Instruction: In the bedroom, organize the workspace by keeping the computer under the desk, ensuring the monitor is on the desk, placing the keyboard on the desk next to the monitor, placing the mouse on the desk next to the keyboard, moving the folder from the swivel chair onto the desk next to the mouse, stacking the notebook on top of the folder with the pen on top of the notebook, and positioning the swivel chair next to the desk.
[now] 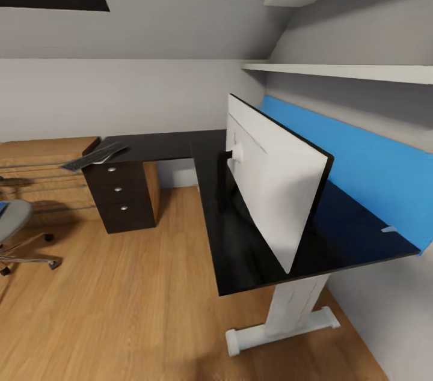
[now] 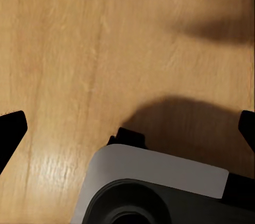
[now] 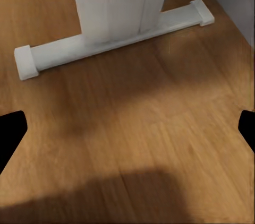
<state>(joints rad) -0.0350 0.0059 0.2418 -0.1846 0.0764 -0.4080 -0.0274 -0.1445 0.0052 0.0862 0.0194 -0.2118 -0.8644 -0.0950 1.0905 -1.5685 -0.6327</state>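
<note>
The monitor (image 1: 273,188) stands on the glossy black worktop (image 1: 240,249) of the L-shaped desk, its white back toward the camera and its screen facing the blue wall panel (image 1: 361,164). At the far end of the worktop, above the drawer unit (image 1: 120,195), the keyboard (image 1: 93,155) lies flat. The chair (image 1: 15,231) sits well apart on the wood floor (image 1: 120,309), at the head view's left edge. The left gripper (image 2: 127,128) points down at the floor, its fingers (image 2: 10,128) spread wide and empty. The right gripper (image 3: 127,128) has its fingers (image 3: 10,131) wide too, over the floor near the desk's white foot (image 3: 114,35).
</note>
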